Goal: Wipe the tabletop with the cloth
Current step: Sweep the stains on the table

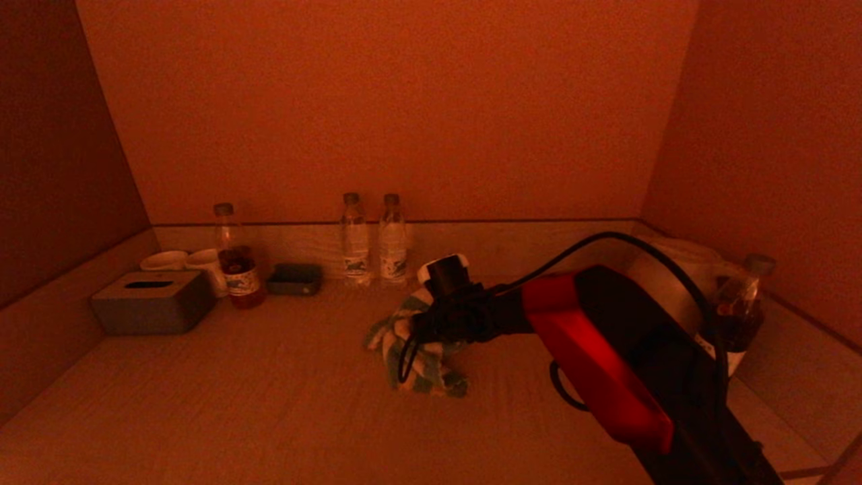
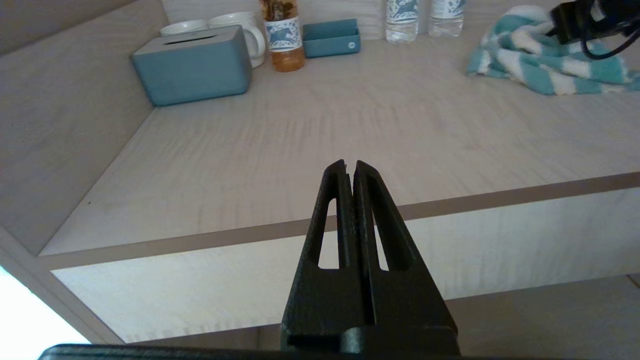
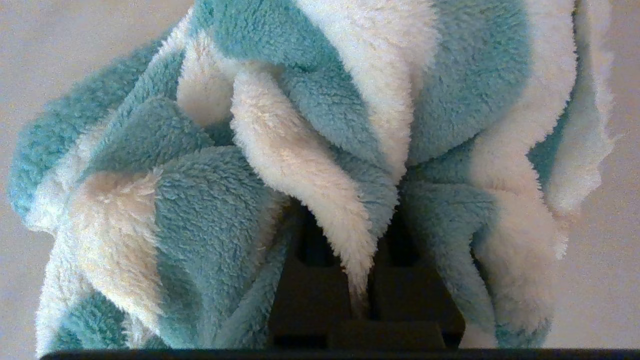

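Note:
The teal-and-white striped fluffy cloth point(image 1: 423, 367) lies bunched on the wooden tabletop point(image 1: 269, 404), near the middle. My right gripper point(image 1: 419, 331) reaches in from the right and is shut on a fold of the cloth point(image 3: 320, 125); the cloth covers most of its fingers point(image 3: 357, 240). My left gripper point(image 2: 350, 167) is shut and empty, parked low in front of the table's front edge, out of the head view. The left wrist view shows the cloth point(image 2: 540, 65) at the far right of the tabletop point(image 2: 350, 115).
Along the back left stand a tissue box point(image 1: 153, 302), two mugs point(image 1: 168, 261), a tea bottle point(image 1: 237, 259) and a small tray point(image 1: 294, 279). Two water bottles point(image 1: 355, 239) stand at the back middle. Another bottle point(image 1: 744, 310) stands at the right wall. Walls enclose three sides.

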